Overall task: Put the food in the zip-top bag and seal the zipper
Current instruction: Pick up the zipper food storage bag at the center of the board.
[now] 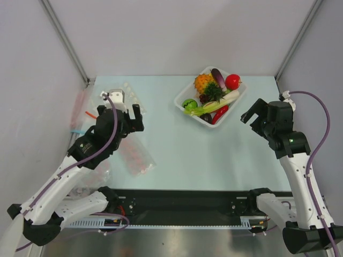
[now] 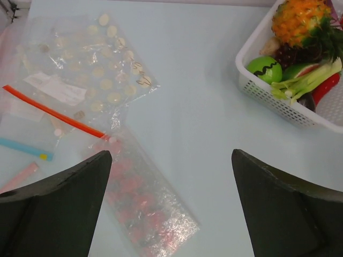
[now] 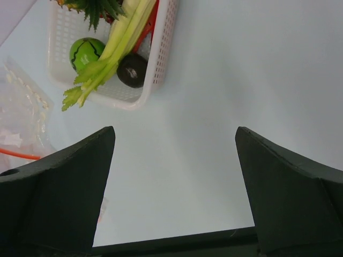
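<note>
The food lies in a white basket (image 1: pixel 185 111) at the back right: an orange pineapple (image 1: pixel 203 82), a round green fruit (image 1: pixel 188 104) and a round red fruit (image 1: pixel 232 81). The left wrist view shows the pineapple (image 2: pixel 300 21) and green fruit (image 2: pixel 265 68). The clear zip-top bag (image 2: pixel 32 104) lies flat at the far left, its orange-red zipper (image 2: pixel 53 112) running across it. My left gripper (image 1: pixel 122 110) hangs open and empty (image 2: pixel 170 155) above the table just right of the bags. My right gripper (image 1: pixel 265 110) is open and empty (image 3: pixel 174 131), right of the basket.
A packet of pink-red dots (image 2: pixel 139 203) lies under my left finger. White dots (image 2: pixel 102 69) show across the clear bag. Blue (image 2: pixel 24 147) and pink (image 2: pixel 19 176) strips show at the left. The basket also holds celery (image 3: pixel 115 45), a chili and dark pieces.
</note>
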Motion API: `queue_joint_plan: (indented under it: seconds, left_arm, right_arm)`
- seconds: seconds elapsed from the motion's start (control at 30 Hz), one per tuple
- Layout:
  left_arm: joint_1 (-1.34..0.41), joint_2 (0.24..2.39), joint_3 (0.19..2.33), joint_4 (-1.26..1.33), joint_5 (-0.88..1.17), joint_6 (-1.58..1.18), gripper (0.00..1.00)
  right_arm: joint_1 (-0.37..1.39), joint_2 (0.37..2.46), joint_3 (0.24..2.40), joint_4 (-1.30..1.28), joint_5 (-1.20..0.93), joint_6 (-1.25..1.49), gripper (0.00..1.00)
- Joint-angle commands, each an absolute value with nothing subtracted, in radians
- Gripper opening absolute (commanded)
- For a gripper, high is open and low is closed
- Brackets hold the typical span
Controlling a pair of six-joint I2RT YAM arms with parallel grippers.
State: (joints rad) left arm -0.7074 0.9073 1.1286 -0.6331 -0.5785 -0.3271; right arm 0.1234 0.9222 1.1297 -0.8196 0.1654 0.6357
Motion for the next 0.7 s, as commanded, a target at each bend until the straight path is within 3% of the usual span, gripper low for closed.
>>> queue_joint_plan:
  seconds: [0.0,0.13,0.4,0.57,0.67]
  left_arm:
    - [-0.635,0.91,1.209,-0.684,-0.582,-0.402,1.0]
    - [-0.532,0.934,1.207,-0.768,-0.453,-0.529,1.0]
    - [-0.26,1.015,1.129,-0.736,-0.154,-0.709,1.0]
    - [-0.178,1.067,1.047,-0.609,-0.111,-0.842,1.0]
    - [-0.1,1.098,0.933,-0.464,0.033,-0.975,1.0]
  right_arm:
    - [0.129,0.902,1.126,-0.724,0.135,0.609,1.0]
    - [0.158,0.891,1.065,-0.648,0.033,0.595,1.0]
    - [0.179,0.991,1.107,-0.677,0.097,0.707,1.0]
    - [0.201,1.016,1.077,-0.663,-0.029,0.775,1.0]
    - [0.192,0.96,1.078,-0.684,-0.107,0.663,1.0]
